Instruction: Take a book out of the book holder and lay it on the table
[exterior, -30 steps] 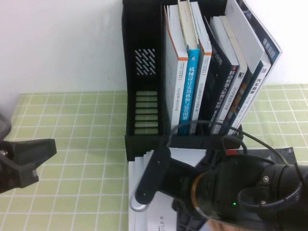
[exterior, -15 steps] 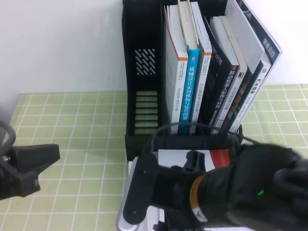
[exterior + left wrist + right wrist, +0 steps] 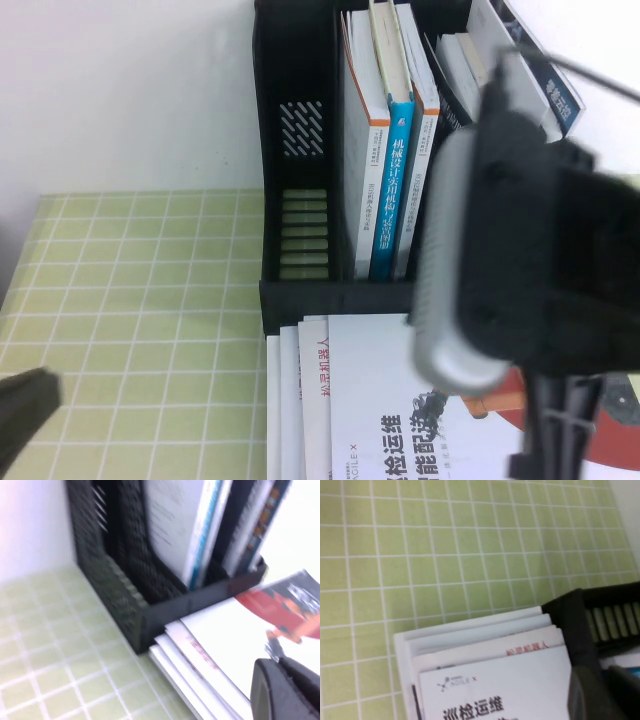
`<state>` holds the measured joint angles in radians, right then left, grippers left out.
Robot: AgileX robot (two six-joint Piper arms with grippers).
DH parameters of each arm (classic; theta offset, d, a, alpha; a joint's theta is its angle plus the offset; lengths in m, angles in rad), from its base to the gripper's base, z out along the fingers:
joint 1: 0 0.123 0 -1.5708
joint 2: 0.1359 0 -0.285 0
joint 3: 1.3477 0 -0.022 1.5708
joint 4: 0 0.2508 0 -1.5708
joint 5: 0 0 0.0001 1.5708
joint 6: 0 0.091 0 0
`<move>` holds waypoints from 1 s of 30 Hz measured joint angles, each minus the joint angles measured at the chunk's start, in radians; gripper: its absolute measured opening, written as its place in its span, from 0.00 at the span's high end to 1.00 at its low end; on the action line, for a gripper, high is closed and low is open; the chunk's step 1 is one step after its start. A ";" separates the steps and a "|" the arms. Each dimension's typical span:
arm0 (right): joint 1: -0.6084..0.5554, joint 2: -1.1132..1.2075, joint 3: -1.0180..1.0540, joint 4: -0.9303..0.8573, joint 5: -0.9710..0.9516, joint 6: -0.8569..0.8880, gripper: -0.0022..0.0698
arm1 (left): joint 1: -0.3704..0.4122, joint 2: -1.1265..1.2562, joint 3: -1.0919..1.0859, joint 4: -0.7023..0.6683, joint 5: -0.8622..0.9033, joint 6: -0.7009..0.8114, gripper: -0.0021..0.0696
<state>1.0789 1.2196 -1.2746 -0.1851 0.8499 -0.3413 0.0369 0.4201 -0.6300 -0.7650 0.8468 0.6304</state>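
Green check table [image 3: 130,300], book holder [image 3: 295,200] holding upright books, white book [image 3: 380,400] flat in front, left gripper [image 3: 25,410] and right gripper [image 3: 520,250] jaws unclear.

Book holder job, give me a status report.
Right gripper above the stack, left gripper high off to its left. Book flat on the table, before the book holder. Nothing obstructing.

A large thin white-covered book [image 3: 385,400] lies flat, face up, on top of a fanned stack of white books at the lower centre of the high view. It shows a bold black Chinese title and a red picture at its right. Just behind it, at the upper centre, stands the tall black book holder [image 3: 295,150], upright, its left compartment empty and the others full of books. Both rest on my light green checked bench [image 3: 140,280].

My left pincer [image 3: 20,415] is at the lower left corner. My right pincer [image 3: 545,440] is at the lower right, over the book.
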 joint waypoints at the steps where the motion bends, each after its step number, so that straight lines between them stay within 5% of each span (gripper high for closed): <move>1: -0.012 -0.018 0.000 0.000 0.019 0.000 0.93 | -0.007 -0.059 0.011 0.034 -0.020 -0.053 0.97; 7: -0.093 -0.131 0.072 0.087 0.048 -0.030 0.97 | -0.010 -0.368 0.126 0.134 -0.166 -0.233 0.97; 13: -0.177 -0.250 0.315 0.195 -0.146 -0.060 0.97 | -0.010 -0.429 0.288 0.145 -0.190 -0.347 0.97; 21: -0.210 -0.318 0.689 0.309 -0.545 -0.146 0.97 | -0.010 -0.429 0.382 0.156 -0.274 -0.317 0.97; 30: -0.214 -0.322 0.774 0.265 -0.641 -0.158 0.97 | -0.010 -0.429 0.382 0.179 -0.321 -0.302 0.97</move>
<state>0.8644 0.8977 -0.5007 0.0803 0.2093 -0.4994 0.0273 -0.0091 -0.2484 -0.5862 0.5255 0.3284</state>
